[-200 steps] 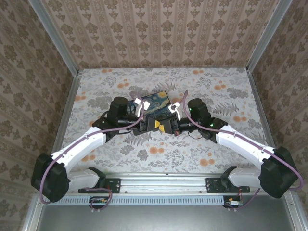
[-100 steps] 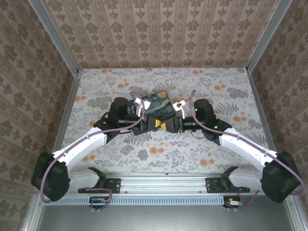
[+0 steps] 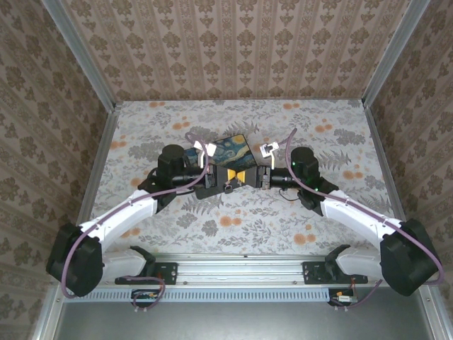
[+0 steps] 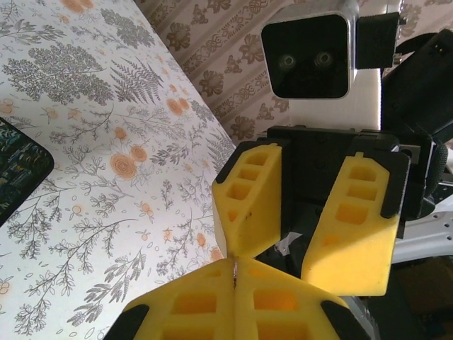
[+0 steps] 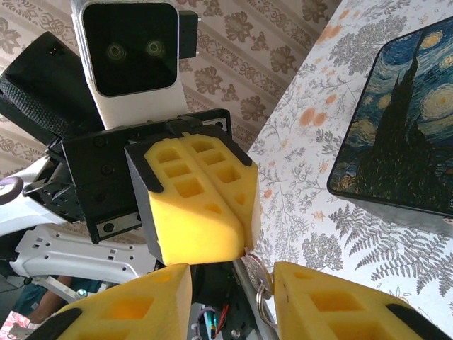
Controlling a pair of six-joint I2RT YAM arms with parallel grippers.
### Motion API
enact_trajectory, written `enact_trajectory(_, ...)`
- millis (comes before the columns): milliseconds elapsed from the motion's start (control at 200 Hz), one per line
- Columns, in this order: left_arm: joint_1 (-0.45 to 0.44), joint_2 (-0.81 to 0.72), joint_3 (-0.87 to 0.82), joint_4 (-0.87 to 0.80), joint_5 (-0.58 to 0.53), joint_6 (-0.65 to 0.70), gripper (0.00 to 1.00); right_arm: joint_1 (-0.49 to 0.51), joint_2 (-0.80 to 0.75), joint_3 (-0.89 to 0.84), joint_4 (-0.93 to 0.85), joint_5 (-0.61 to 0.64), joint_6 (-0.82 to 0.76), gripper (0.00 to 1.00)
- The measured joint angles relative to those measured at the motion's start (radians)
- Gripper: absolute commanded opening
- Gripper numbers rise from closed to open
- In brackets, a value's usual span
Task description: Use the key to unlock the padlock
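Pinching the ringed silver key [image 5: 250, 269], the left gripper [image 5: 246, 244] is clamped (right gripper [image 5: 232, 275] parted, empty).

The flat counter [image 3: 333, 152] was pale grey-white w/ grey fern sprigs & orange blossoms. The papered walls [image 3: 233, 49] were tan damask: beige medallions btwn thin vertical stripes. The flat rectangular tin [image 5: 396, 134] had a deep-blue swirled night-sky print w/ yellow stars & a black cypress shape. The left tool [image 4: 235, 273] & right tool [image 5: 232, 280] both had bright yellow foam pads on black mounts. The round metal key ring [image 5: 256, 273] was silver. The left arm's shell [image 3: 120, 216] was white, its joints black.
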Motion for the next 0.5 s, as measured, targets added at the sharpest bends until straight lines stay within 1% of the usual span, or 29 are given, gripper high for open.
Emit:
enact_trajectory(75,0.002,-0.003,-0.004,0.013,-0.001,-0.01,0.0,0.0,0.0,-0.004,0.01,0.0,0.012,0.31)
enact_trajectory(155,0.007,-0.008,-0.014,0.04,0.0,-0.026,0.0,0.0,0.0,-0.006,0.022,-0.001,0.018,0.33)
enact_trajectory(305,0.014,-0.008,-0.026,0.07,0.0,-0.05,0.0,0.0,0.02,-0.006,0.048,-0.001,0.024,0.3)
enact_trajectory(500,0.014,-0.008,-0.029,0.109,0.005,-0.075,0.0,0.002,0.04,-0.007,0.069,-0.001,0.039,0.3)
